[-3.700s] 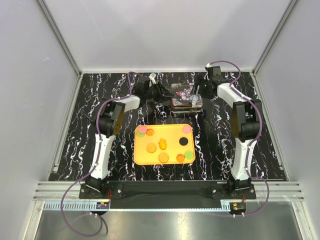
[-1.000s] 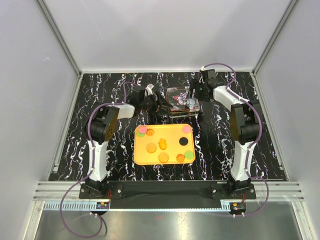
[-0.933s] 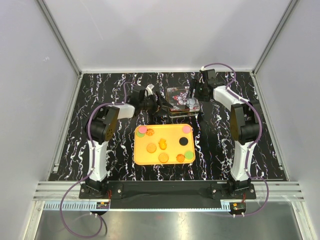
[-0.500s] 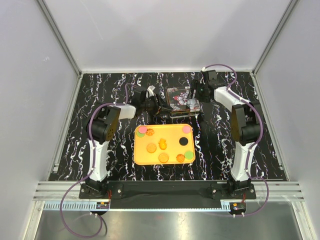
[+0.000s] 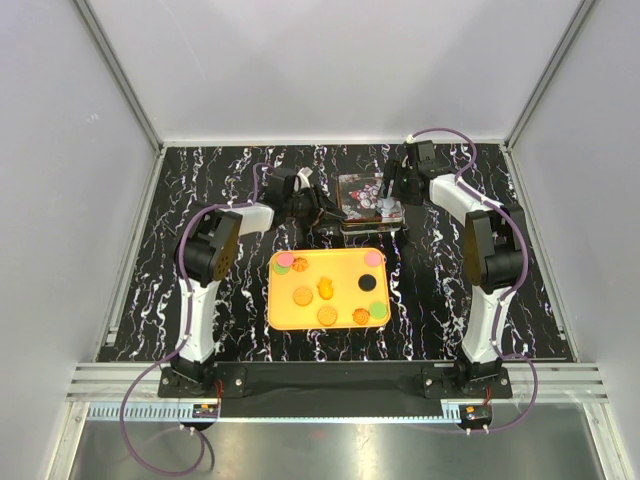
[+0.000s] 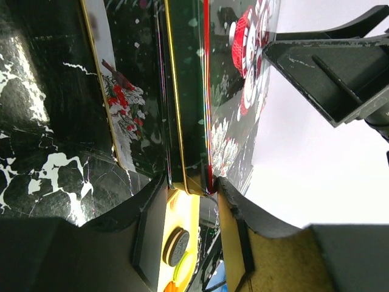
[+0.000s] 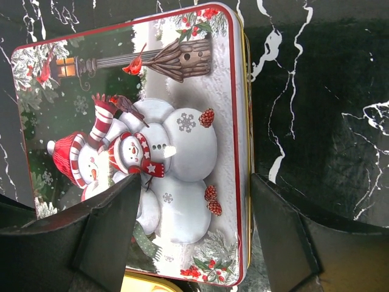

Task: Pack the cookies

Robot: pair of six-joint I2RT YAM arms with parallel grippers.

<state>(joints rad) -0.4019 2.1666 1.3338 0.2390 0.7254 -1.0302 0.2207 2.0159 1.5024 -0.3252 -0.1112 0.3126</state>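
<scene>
Several cookies, orange, black, pink and green, lie on a yellow tray in the top view. Behind the tray stands a closed tin with a snowman lid. My left gripper holds the tin's left corner; in the left wrist view the tin sits between its fingers. A black sandwich cookie shows beyond them. My right gripper is open over the lid's right end, one finger past the tin's edge.
The black marbled table is walled by white panels on three sides. The yellow tray lies just in front of the tin. Both arms reach to the back middle of the table.
Since 3.7 s ago the left arm's elbow has swung left and the tin has shifted slightly. In the last second tin and grippers moved only a little.
</scene>
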